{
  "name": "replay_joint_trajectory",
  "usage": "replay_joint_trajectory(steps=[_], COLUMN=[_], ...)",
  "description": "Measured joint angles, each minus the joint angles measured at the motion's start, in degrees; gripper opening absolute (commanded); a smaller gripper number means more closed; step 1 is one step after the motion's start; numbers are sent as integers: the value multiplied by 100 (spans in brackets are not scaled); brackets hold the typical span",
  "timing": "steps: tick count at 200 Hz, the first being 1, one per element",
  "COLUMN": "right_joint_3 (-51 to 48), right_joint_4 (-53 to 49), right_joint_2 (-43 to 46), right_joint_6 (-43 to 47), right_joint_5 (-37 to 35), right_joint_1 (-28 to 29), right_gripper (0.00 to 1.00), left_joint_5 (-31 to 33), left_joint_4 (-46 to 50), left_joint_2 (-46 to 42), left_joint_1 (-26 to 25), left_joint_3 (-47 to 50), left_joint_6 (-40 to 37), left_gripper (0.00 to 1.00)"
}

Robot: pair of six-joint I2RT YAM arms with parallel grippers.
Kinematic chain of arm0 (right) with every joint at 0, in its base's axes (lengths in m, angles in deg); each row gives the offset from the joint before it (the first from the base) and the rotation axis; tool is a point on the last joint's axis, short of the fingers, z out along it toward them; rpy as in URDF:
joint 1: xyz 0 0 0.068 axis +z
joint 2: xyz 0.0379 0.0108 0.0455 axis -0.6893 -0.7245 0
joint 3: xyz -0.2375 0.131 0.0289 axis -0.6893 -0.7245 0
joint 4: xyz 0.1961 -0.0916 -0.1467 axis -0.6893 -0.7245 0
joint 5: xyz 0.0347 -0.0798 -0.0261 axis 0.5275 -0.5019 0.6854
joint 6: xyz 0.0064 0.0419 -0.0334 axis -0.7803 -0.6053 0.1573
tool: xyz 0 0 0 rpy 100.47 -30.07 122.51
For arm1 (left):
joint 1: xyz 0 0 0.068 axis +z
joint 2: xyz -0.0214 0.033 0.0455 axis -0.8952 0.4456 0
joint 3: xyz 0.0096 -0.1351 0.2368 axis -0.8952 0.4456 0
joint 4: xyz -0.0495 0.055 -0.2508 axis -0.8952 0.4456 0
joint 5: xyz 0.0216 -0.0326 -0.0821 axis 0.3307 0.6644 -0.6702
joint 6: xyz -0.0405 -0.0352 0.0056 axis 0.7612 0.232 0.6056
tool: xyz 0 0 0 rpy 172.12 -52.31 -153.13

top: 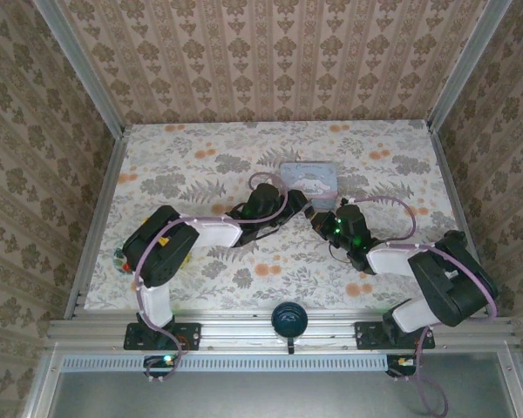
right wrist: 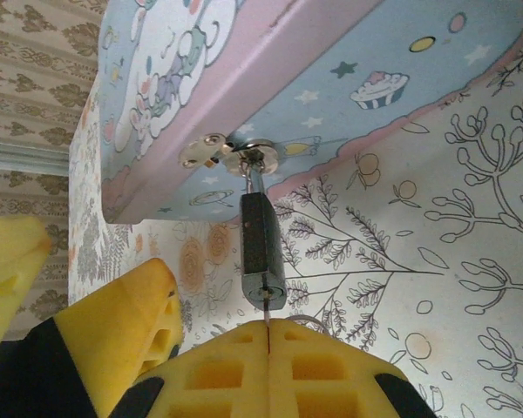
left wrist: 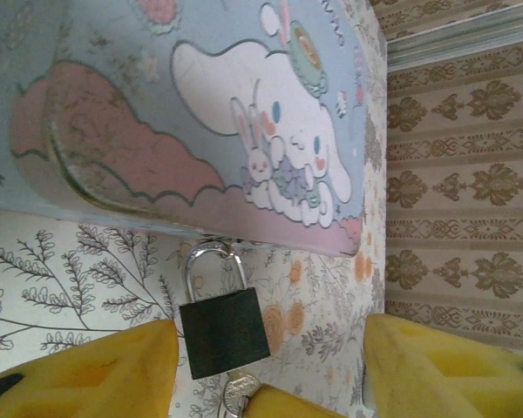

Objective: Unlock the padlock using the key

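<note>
**Key meets keyhole while the padlock hangs unsteadied**

The padlock [left wrist: 225,331] hangs by its shackle from the hasp of the pale blue tin [left wrist: 200,113]. My right fingers [right wrist: 235,374] are clenched on the key [right wrist: 266,315], its tip at the keyhole; how deep it sits I cannot tell. My left fingers [left wrist: 96,370] stand apart either side of the lock body, touching nothing. I judge they should pinch its sides gently first, then the key goes in straight and turns.
</note>
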Motion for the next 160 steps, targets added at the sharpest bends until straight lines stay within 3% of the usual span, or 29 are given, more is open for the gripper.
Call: replay_joint_trajectory(steps=[160], right_joint_3=[52], right_joint_4=[304], right_joint_2=[-382], right_joint_6=[-175], right_joint_5=[76], right_joint_1=[-9], right_gripper=[1], left_joint_5=[-586], left_joint_4=[-675], left_joint_2=[874], left_joint_1=[0], left_joint_3=[-11], left_joint_6=[564], left_gripper=[55])
